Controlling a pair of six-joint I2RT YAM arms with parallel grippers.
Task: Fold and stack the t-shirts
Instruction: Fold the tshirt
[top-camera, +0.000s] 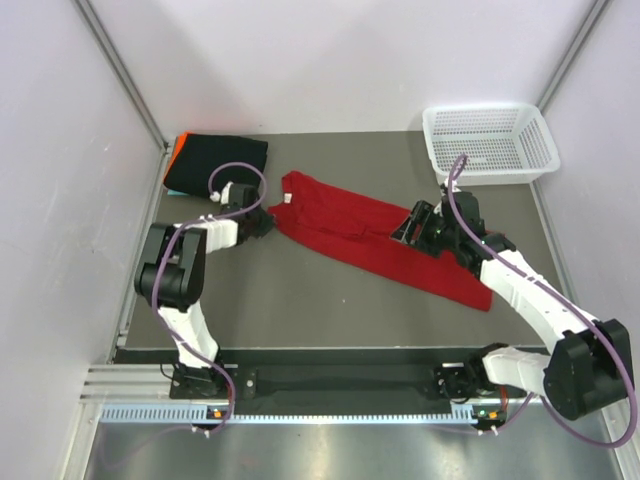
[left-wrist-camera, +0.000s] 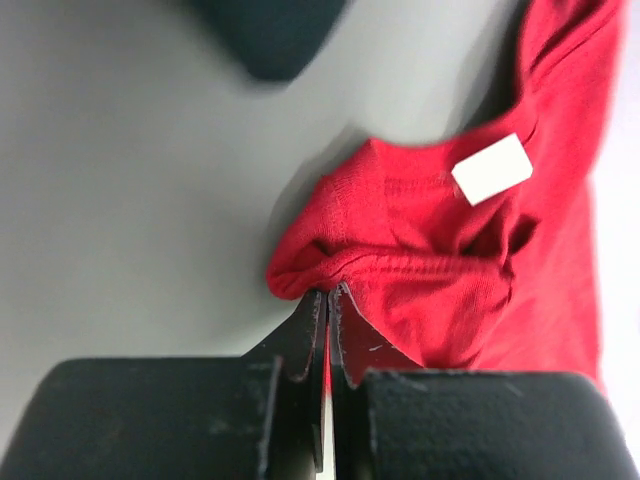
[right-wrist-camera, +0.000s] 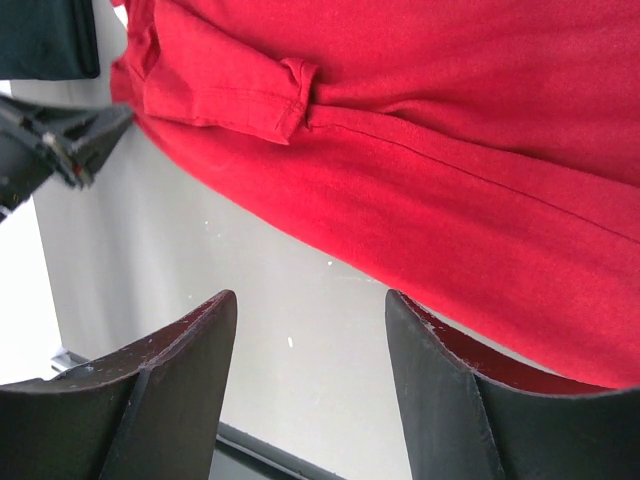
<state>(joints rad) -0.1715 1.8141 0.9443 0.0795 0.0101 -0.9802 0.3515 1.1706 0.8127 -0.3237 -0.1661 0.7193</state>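
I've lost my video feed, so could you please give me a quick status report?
Left gripper shut on red t-shirt, collar end. Right gripper open over its middle. Black t-shirt folded far left. Nothing in the way.

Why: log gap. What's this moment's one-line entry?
left gripper jaws shut on red cloth t-shirt; right gripper jaws open over it; folded black cloth t-shirt far-left

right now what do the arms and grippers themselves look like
Left arm and right arm match: white link shells between bulky black joints, each with a looping purple cable. Left gripper and right gripper are matt black, with wedge-shaped fingers tapering to thin tips.
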